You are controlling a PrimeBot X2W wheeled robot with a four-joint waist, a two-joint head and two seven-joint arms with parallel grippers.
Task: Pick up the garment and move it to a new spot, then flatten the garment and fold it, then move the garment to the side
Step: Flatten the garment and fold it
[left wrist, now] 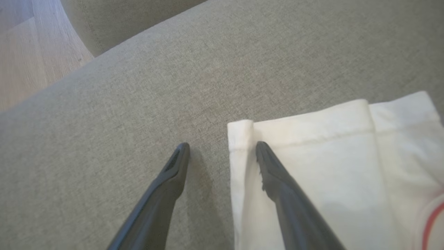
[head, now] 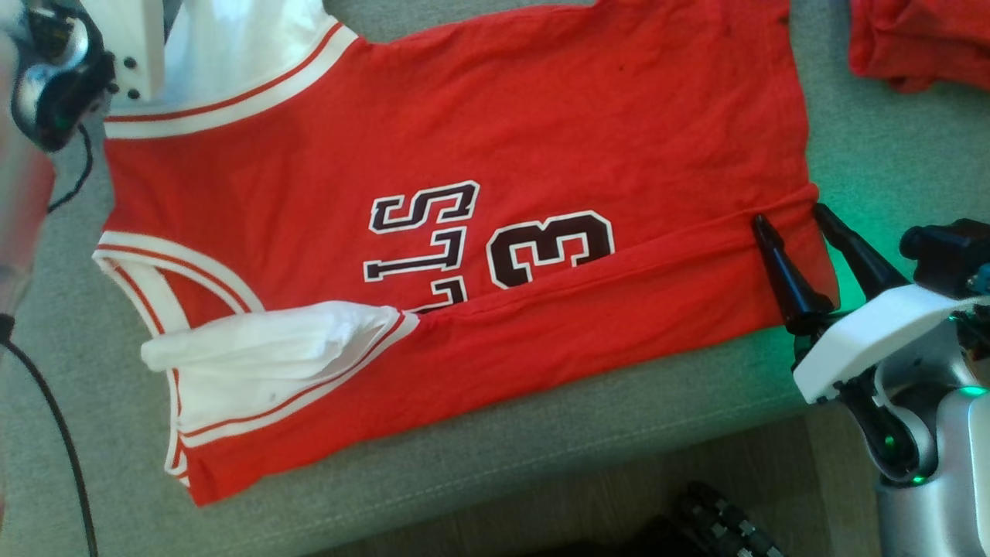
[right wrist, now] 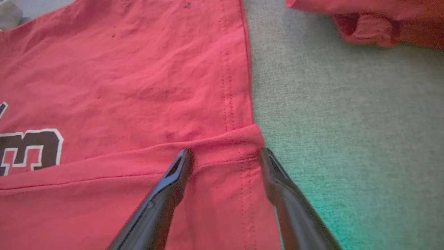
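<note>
The garment (head: 464, 155) is a red jersey with white sleeves and dark lettering, lying spread on a grey-green cushion (head: 889, 155). Its near long side is folded over toward the middle, and the near white sleeve (head: 263, 356) lies on that flap. My right gripper (head: 790, 215) stands open over the hem corner of the folded flap (right wrist: 225, 163), one finger on either side and nothing pinched. My left gripper (left wrist: 222, 145) is open at the corner of the far white sleeve (left wrist: 329, 156); one finger rests over the sleeve, the other over bare cushion. The left arm's wrist (head: 54, 77) sits at the upper left.
A second red cloth (head: 913, 39) lies bunched at the far right of the cushion. The cushion's front edge (head: 541, 464) runs below the jersey. A black cable (head: 54, 418) hangs at the left. Wooden floor (left wrist: 27, 52) shows beyond the cushion.
</note>
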